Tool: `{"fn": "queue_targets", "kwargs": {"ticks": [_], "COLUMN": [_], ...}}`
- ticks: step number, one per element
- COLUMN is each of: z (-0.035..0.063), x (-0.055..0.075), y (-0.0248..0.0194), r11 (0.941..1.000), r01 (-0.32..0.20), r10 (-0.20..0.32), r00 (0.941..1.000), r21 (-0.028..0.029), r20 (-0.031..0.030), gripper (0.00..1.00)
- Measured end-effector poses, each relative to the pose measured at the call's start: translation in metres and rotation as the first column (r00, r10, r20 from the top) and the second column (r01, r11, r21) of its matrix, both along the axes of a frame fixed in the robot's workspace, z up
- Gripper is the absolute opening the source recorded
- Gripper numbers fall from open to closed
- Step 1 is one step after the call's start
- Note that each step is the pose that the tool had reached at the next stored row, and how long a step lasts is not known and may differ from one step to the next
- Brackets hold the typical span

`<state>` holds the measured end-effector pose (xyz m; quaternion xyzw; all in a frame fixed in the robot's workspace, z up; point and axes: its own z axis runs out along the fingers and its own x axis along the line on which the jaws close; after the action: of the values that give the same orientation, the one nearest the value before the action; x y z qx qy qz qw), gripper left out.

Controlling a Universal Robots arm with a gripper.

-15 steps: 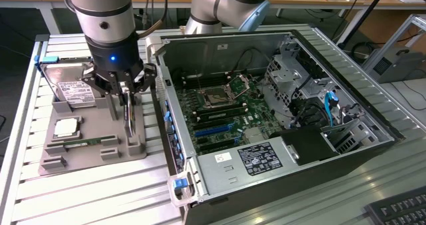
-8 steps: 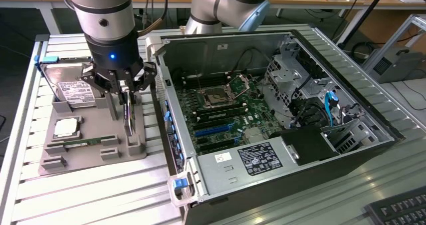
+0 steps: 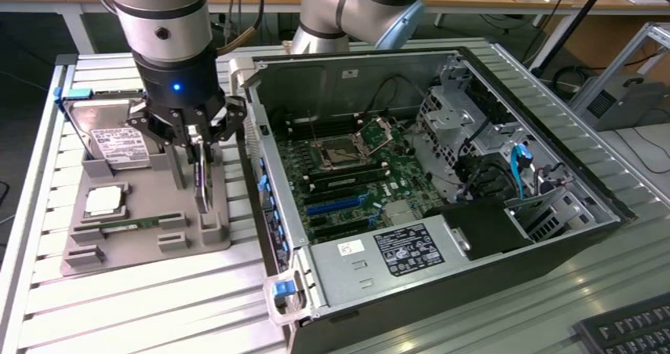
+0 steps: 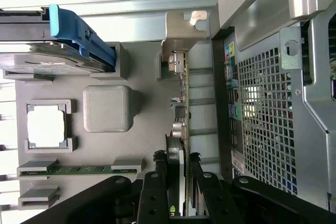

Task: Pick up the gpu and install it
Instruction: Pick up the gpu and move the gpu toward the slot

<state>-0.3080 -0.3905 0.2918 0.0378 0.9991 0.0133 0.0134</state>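
While the gpu (image 4: 181, 95) hangs on edge above its slot of the grey tray (image 3: 147, 240), just beside the computer case (image 3: 335, 75), the half-closed gripper (image 4: 177, 182) pinches its upper edge. Such a narrow hold could let the card tilt, jam in the slot, or strike the case wall.

Clock centred on tray (image 4: 147, 77), gripper (image 4: 177, 157) at 4. Fingers (image 4: 155, 192) clamp the gpu (image 4: 180, 111), which hangs edge-on with its bracket toward 12. Case (image 4: 273, 129) at 3. CPU (image 4: 47, 126) at 9, memory stick (image 4: 79, 170) at 8, hard drive (image 4: 47, 61) at 10.
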Motion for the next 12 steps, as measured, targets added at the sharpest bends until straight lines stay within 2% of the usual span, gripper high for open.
{"fn": "queue_targets", "kwargs": {"ticks": [12], "z": [0.0054], "x": [0.0], "y": [0.0], "r11": [1.0], "r01": [0.0], "r10": [0.0], "r00": [1.0], "r21": [0.0], "r20": [-0.0001], "gripper": [0.27]}}
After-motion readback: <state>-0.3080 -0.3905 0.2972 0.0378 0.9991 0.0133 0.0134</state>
